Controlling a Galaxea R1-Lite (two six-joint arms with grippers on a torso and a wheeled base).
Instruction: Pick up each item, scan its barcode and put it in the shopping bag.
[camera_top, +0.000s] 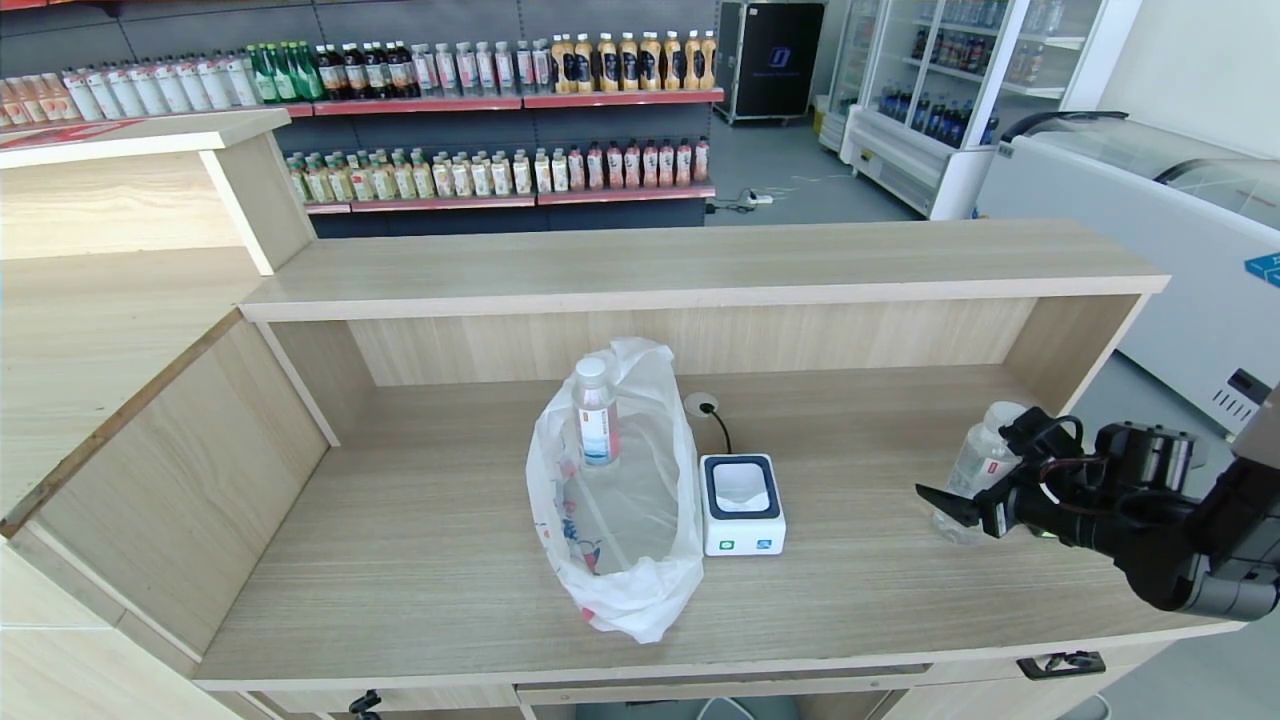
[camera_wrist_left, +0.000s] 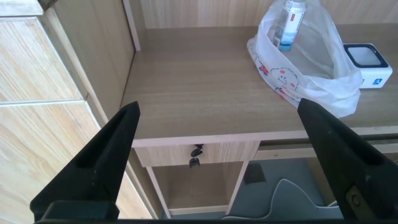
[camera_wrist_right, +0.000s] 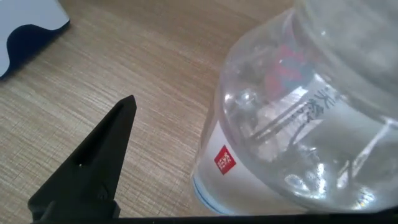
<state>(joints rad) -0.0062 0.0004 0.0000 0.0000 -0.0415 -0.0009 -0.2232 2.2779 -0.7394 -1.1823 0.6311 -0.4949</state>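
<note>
A clear water bottle (camera_top: 975, 475) with a white cap stands at the right end of the wooden counter (camera_top: 420, 540). My right gripper (camera_top: 985, 465) is open around it, one finger on each side. In the right wrist view the bottle (camera_wrist_right: 298, 112) is very close, and one black finger (camera_wrist_right: 93, 168) stands apart from it. A white plastic shopping bag (camera_top: 625, 530) stands open mid-counter with a labelled bottle (camera_top: 596, 412) upright inside. The white barcode scanner (camera_top: 742, 503) sits just right of the bag. My left gripper (camera_wrist_left: 217, 162) hangs open and holds nothing, off the counter's front left edge.
A raised shelf (camera_top: 700, 265) and side walls enclose the counter on the back, left and right. A cable runs from the scanner to a hole (camera_top: 702, 405) in the countertop. Keys hang in drawer locks (camera_top: 1060, 662) below the front edge. Drink shelves stand far behind.
</note>
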